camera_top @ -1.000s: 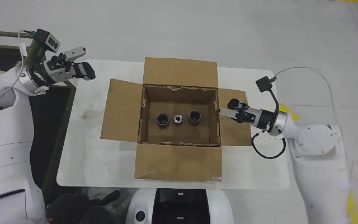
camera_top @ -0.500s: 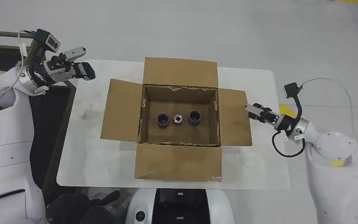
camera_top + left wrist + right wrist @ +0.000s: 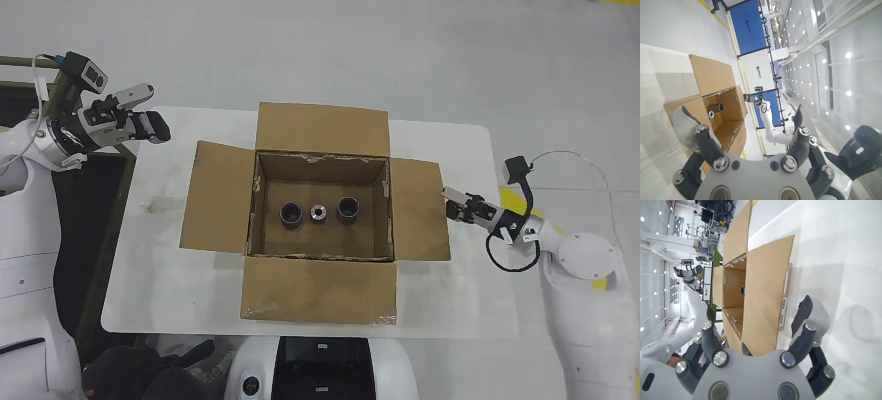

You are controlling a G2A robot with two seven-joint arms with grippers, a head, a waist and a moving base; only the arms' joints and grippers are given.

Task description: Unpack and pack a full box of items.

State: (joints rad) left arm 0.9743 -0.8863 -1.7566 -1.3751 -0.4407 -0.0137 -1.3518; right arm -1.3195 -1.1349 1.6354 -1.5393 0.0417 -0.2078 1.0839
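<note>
Jaws of right gripper spread wide, empty, tips just beside outer flap edge of box; contact unclear. Left gripper jaws also wide, holding nothing, box well apart. Three metal cylinders on box floor.

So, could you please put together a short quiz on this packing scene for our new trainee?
1. Multiple choice: how many items lie inside the cardboard box? A) two B) three C) five
2. True or false: the right gripper is holding one of the items.
3. Fill the gap: of the left gripper and the right gripper, the ___ one is nearer the cardboard box.

Key
1. B
2. False: it is open and empty, beside the box's side flap.
3. right
</note>
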